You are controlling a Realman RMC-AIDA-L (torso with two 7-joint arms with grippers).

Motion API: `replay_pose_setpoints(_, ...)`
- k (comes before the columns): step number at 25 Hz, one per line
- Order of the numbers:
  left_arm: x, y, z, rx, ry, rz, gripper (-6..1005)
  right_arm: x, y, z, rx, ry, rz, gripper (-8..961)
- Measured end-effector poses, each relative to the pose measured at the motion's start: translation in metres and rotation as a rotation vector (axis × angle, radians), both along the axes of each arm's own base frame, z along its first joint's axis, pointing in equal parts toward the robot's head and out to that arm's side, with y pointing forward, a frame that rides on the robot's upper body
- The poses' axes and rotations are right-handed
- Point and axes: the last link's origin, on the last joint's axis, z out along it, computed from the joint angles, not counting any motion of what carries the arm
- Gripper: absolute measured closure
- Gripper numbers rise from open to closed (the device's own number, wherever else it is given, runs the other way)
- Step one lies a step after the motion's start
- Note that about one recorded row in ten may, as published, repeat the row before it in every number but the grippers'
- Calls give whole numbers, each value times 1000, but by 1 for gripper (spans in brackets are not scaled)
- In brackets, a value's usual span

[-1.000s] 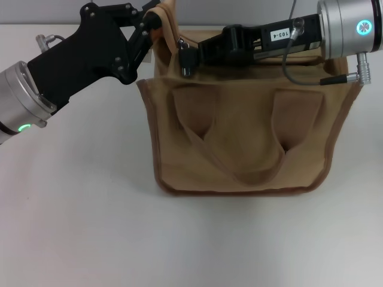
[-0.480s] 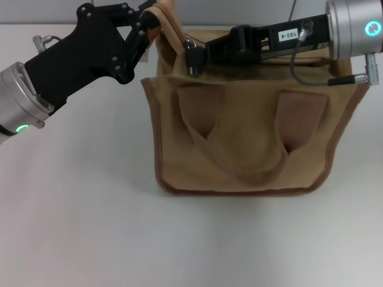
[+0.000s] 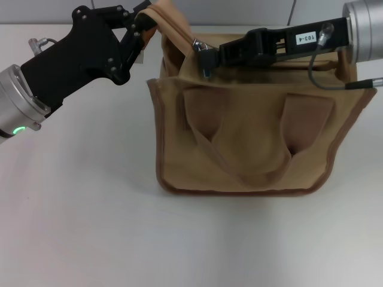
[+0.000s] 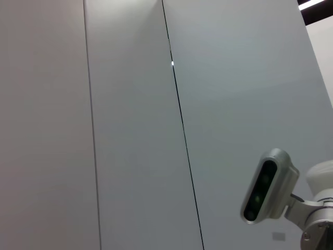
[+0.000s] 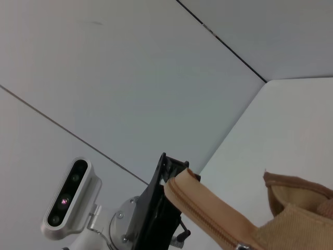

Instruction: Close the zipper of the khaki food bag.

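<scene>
A plain white desk point(image 3: 90, 227) is seen across the head view, from 3 o'clock round to 9 o'clock. Behind it, at 12 o'clock, a pale grey panelled wall point(image 4: 130, 125) is shown, crossed by thin dark seams.

1. The khaki food bag point(image 3: 251, 143) stands upright on the table, a boxy tan canvas tote with darker brown trim, its front handle drooping flat against the near face.
2. The zipper point(image 3: 179, 30) runs along the top; its silver slider point(image 3: 200, 45) sits near my left end.
</scene>
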Motion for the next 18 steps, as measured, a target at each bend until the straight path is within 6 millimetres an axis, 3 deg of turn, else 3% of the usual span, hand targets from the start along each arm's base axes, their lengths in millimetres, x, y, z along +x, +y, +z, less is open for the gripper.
replay_pose_setpoints(18,-5,0,2,15,-7,27,984,18,-6,13,24,-7,-16,947)
